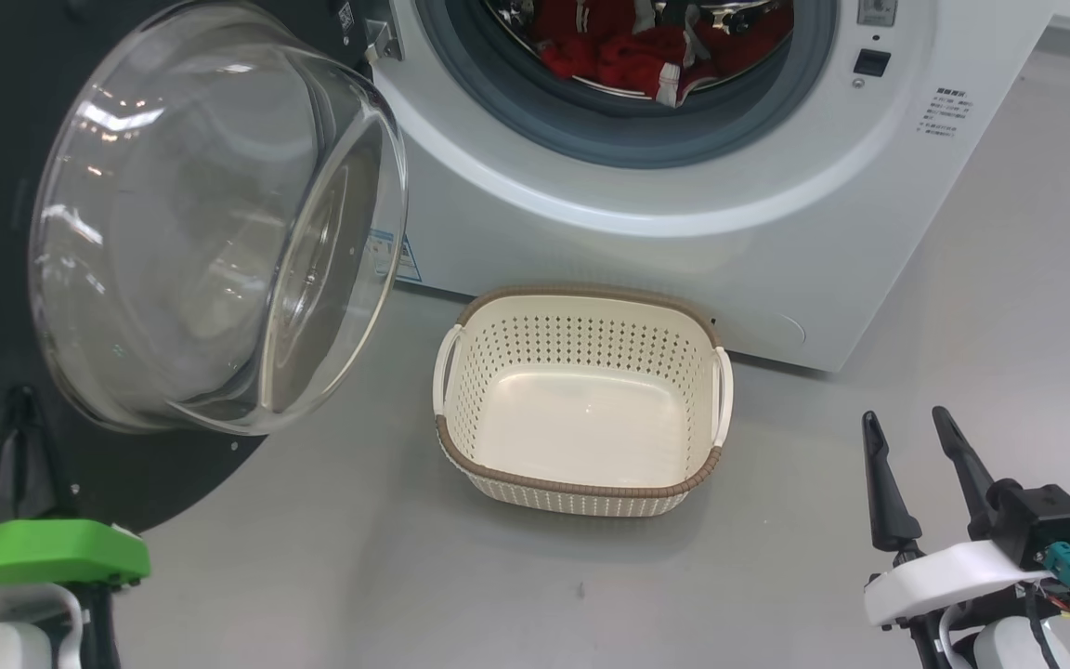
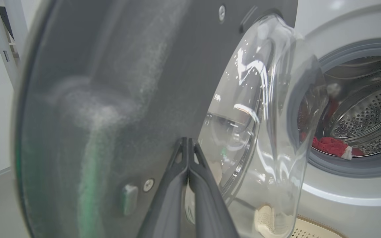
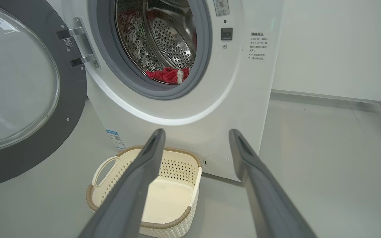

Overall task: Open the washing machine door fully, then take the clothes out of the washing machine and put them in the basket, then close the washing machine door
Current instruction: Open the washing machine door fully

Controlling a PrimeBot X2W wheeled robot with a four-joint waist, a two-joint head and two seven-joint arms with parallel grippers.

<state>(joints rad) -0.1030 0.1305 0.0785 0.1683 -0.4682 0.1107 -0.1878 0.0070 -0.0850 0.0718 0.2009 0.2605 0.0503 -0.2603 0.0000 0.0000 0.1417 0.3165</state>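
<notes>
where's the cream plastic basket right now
In the head view the cream perforated plastic basket sits empty on the grey floor at centre, just in front of the white washing machine and right of its open round glass-bowled door.

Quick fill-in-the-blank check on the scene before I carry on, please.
The cream perforated plastic basket is ____.
The bright red clothes lie in the steel ____ of the big white washing machine.
The right claw is ____.
The left claw, by the round black-rimmed glass door, is ____.
Missing: empty; drum; open; shut.
</notes>
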